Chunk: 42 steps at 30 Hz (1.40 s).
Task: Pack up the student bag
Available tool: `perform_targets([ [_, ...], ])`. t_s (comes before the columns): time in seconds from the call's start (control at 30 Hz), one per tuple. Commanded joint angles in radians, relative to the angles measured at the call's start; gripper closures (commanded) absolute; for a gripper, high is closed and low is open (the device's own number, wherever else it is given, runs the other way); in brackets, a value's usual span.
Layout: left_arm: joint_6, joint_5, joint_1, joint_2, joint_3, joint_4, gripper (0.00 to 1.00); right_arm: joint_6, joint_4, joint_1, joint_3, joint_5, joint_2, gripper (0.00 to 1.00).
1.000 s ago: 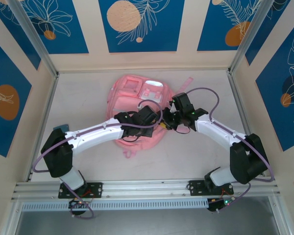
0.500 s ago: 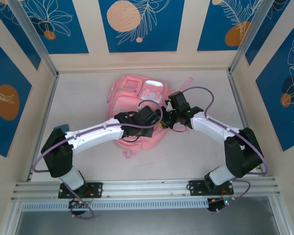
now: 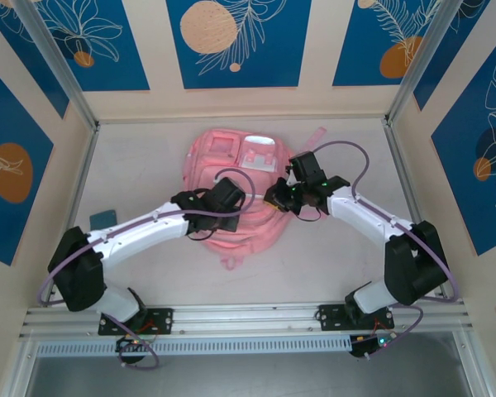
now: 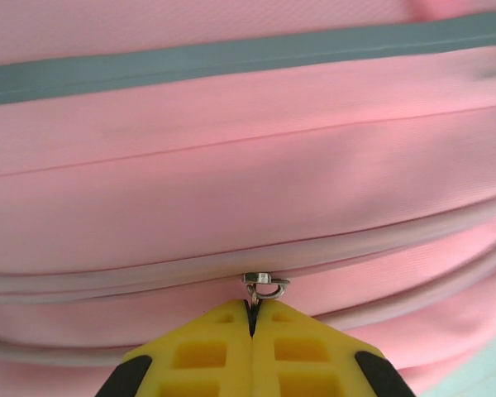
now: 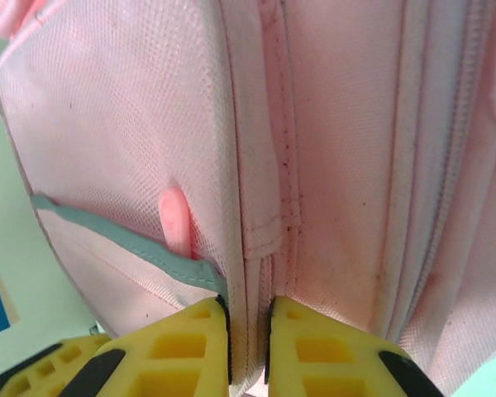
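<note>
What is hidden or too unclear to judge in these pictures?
Top view: the left arm and right arm cover the middle of the student bag.
Left wrist view: the zipper pull disappears inside the shut left pincer.
Right wrist view: the seam gripped by the right pincer is cut off at the bottom edge.
Top view: the blue object is too small to identify.

I logged student bag [image 3: 223, 157] on table [image 3: 339, 248], mid-width toward far edge | left gripper [image 4: 252, 310] over its near-left part, tips on zip pull [image 4: 264, 285] | right gripper [image 5: 248, 306] against its right side, fabric fold between tips | small flat item [image 3: 104, 218] beside table's left edge
</note>
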<state>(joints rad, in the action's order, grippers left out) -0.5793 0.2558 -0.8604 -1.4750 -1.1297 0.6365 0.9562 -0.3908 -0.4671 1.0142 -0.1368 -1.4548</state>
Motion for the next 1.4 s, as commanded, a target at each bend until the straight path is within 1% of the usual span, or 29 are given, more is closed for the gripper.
perform_targets([
  [0.0,0.051,0.017,0.054,0.057,0.042,0.047,1.0,-0.066,-0.103,0.048,0.024,0.093,0.043,0.88],
  [0.13,0.088,-0.038,0.077,0.092,0.066,0.01,1.0,-0.131,-0.144,0.107,0.022,0.097,0.071,0.88],
  [0.17,0.096,-0.077,0.077,0.094,0.07,-0.011,1.0,-0.141,-0.153,0.122,0.022,0.079,0.075,0.88],
  [0.2,0.106,-0.121,0.072,0.094,0.069,-0.035,1.0,-0.157,-0.167,0.137,0.029,0.04,0.079,0.86],
  [0.23,0.111,-0.143,0.064,0.091,0.067,-0.051,1.0,-0.171,-0.188,0.145,0.042,0.005,0.084,0.82],
  [0.27,0.114,-0.152,0.058,0.088,0.064,-0.061,1.0,-0.175,-0.209,0.144,0.053,-0.002,0.092,0.78],
  [0.4,0.102,-0.202,0.027,0.061,0.048,-0.109,1.0,-0.131,-0.235,0.144,0.032,0.005,0.171,0.4],
  [0.43,0.099,-0.211,0.014,0.049,0.038,-0.118,1.0,-0.114,-0.233,0.144,0.016,0.012,0.194,0.34],
  [0.53,0.097,-0.22,-0.031,0.012,-0.001,-0.127,1.0,-0.056,-0.226,0.144,-0.036,0.025,0.264,0.26],
  [0.67,0.089,-0.233,-0.082,-0.028,-0.048,-0.154,1.0,0.047,-0.21,0.144,-0.093,0.002,0.323,0.25],
  [0.77,0.084,-0.236,-0.111,-0.059,-0.083,-0.165,1.0,0.132,-0.198,0.143,-0.127,-0.029,0.327,0.31],
  [0.83,0.084,-0.237,-0.123,-0.078,-0.104,-0.166,1.0,0.179,-0.163,0.139,-0.152,-0.06,0.313,0.38],
  [0.87,0.083,-0.239,-0.126,-0.087,-0.111,-0.166,1.0,0.195,-0.148,0.136,-0.16,-0.071,0.303,0.4],
  [1.0,0.085,-0.232,-0.131,-0.114,-0.13,-0.145,1.0,0.206,-0.1,0.127,-0.159,-0.111,0.238,0.42],
  [1.13,0.097,-0.209,-0.131,-0.117,-0.137,-0.115,1.0,0.205,-0.068,0.123,-0.147,-0.115,0.194,0.44],
  [1.27,0.103,-0.186,-0.129,-0.116,-0.144,-0.085,1.0,0.204,-0.048,0.121,-0.14,-0.117,0.159,0.56],
  [1.37,0.109,-0.156,-0.128,-0.112,-0.151,-0.056,1.0,0.193,-0.068,0.119,-0.134,-0.084,0.147,0.65],
])
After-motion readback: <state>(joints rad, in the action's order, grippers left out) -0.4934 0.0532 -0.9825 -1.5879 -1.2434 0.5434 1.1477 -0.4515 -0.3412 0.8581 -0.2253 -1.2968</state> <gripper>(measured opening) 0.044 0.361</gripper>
